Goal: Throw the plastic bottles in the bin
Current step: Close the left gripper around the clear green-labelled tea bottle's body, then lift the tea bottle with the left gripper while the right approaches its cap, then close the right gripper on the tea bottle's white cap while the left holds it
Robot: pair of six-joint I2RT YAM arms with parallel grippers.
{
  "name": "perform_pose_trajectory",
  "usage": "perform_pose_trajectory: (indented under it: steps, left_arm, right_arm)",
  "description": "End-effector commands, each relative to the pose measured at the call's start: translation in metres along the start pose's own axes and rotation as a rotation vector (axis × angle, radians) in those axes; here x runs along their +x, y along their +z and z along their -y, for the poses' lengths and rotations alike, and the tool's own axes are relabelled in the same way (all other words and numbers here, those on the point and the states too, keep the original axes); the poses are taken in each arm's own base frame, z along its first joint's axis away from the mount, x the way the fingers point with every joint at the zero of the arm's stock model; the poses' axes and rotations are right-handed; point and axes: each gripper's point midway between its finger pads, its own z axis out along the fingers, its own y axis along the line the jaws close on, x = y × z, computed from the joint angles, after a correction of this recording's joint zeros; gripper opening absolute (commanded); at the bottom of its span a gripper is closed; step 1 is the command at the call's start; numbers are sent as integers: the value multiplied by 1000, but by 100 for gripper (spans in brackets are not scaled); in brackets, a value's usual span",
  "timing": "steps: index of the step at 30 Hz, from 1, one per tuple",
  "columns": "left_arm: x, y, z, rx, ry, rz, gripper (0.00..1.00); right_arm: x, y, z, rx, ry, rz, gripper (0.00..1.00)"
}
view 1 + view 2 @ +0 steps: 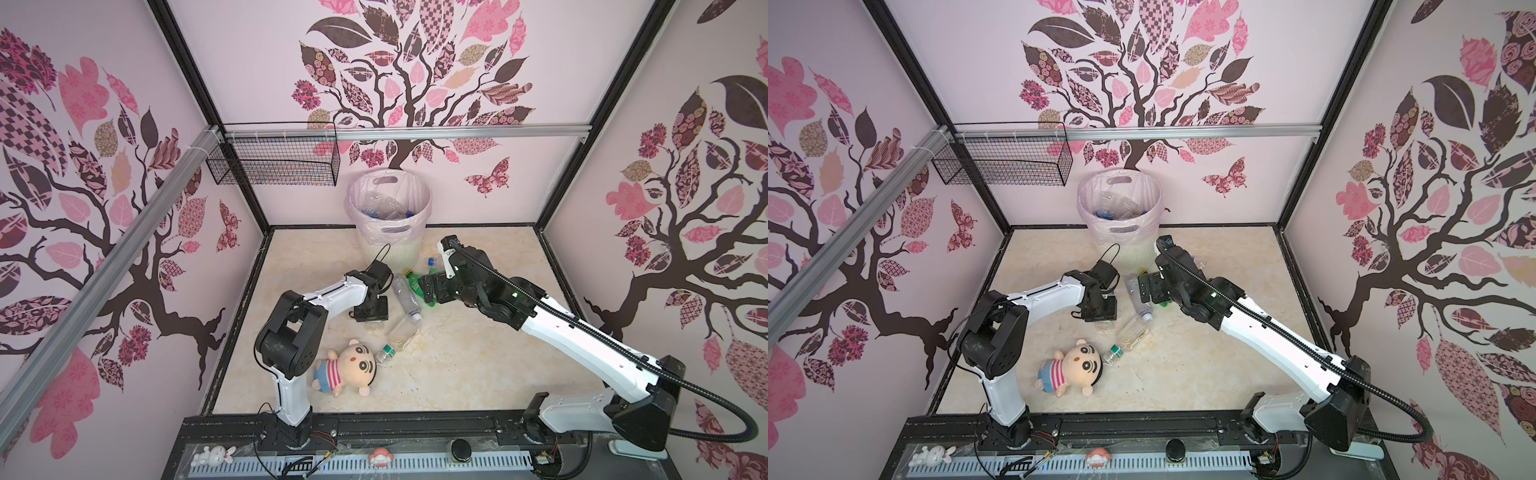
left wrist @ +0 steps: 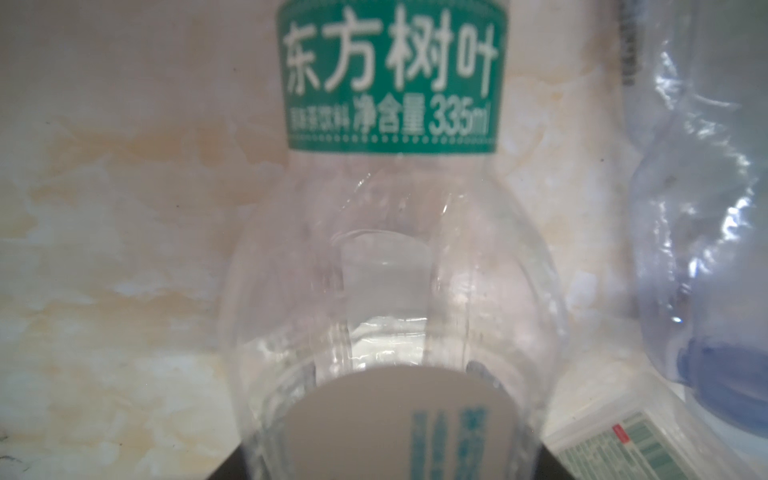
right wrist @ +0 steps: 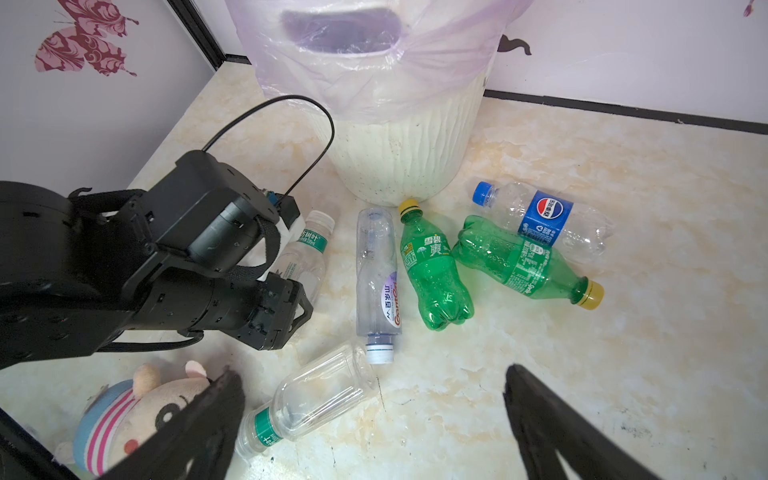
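**Marbled worktop (image 1: 478, 353): bottles loose before the bin (image 1: 407, 249)**

In a top view the left end effector (image 1: 371, 318) sits low beside a clear bottle (image 1: 402, 293). Left wrist: a green-labelled bottle (image 2: 390, 257) lies directly ahead; the gripper holds it. Right wrist: right end effector (image 3: 370, 372) gapes wide, empty, green bottle (image 3: 434, 270) ahead.

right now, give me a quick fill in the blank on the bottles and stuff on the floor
1. Both green bottles have ___ caps.
2. The Pepsi bottle has a ___ cap.
3. The doll wears a ___ shirt.
4. The right tool has its jaws ___.
Missing words: yellow; blue; striped; open.
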Motion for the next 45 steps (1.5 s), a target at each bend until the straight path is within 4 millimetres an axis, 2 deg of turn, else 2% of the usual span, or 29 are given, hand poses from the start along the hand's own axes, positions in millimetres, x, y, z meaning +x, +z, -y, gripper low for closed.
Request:
perform_pose_trajectory:
  steps: [1, 4, 9, 17, 22, 25, 32, 38, 41, 45]
  left_arm:
    - [-2, -24, -2, 28, 22, 51, 48]
    - [-5, -46, 5, 98, 37, 111, 48]
    - [-9, -92, 29, 280, 96, 246, 48]
    - [-14, -158, 59, 476, 154, 403, 48]
    - [-19, -198, 74, 557, 186, 472, 48]
    - [-21, -215, 84, 588, 211, 500, 48]
    - [-10, -231, 127, 627, 342, 487, 48]
    - [-2, -237, 155, 642, 414, 493, 48]
    - [1, -239, 164, 642, 449, 492, 48]
    - [-1, -242, 165, 636, 444, 508, 48]
  right_arm:
    - [-8, -14, 4, -21, 59, 20, 100]
    - [-10, -12, 7, -31, 100, -3, 100]
    - [-15, -6, 8, -66, 195, -43, 100]
    - [-48, -9, -12, -193, 309, -37, 99]
    - [-67, -5, -5, -268, 439, -41, 97]
    - [-73, -1, -5, -285, 434, -31, 95]
    - [-77, 10, -12, -311, 415, -59, 93]
    - [-74, 15, -15, -322, 427, -73, 90]
    - [-72, 16, -15, -326, 431, -79, 87]
    - [-70, 17, -13, -316, 438, -82, 84]
